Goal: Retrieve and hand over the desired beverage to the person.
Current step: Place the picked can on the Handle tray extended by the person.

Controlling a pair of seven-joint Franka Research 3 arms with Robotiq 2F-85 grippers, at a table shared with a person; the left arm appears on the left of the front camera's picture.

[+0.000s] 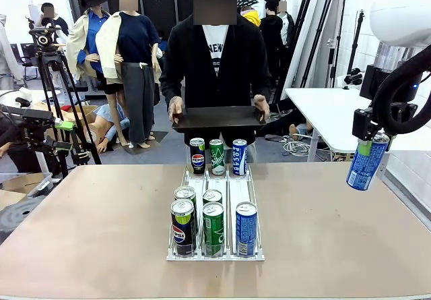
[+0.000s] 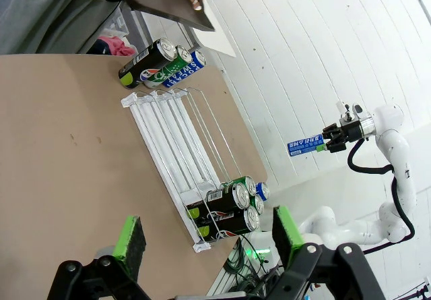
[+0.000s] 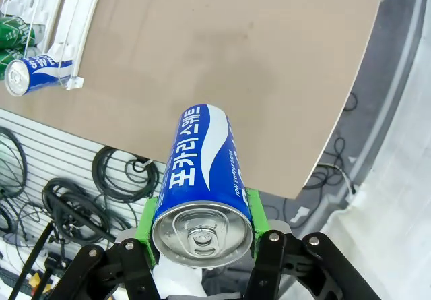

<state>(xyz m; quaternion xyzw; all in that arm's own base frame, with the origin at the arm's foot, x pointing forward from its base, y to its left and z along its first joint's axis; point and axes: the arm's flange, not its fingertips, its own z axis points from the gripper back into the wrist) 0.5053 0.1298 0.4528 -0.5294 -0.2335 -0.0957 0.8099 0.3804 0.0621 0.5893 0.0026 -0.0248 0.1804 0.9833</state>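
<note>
My right gripper [image 1: 369, 146] is shut on a blue and white can [image 1: 367, 164] and holds it in the air over the table's right part, tilted. In the right wrist view the can [image 3: 202, 178] sits between the green pads [image 3: 254, 212], top towards the camera. The person [image 1: 215, 50] stands at the far side holding a dark tray [image 1: 217, 118] in both hands. My left gripper [image 2: 207, 236] is open with nothing in it, off the table's left side, and it looks across at the rack.
A clear can rack [image 1: 215, 205] lies mid-table. A black, a green and a blue can [image 1: 240, 157] stand at its far end, and several cans [image 1: 213, 227] crowd its near end. A tripod [image 1: 47, 50] stands at the left and a white table [image 1: 337, 111] at the right.
</note>
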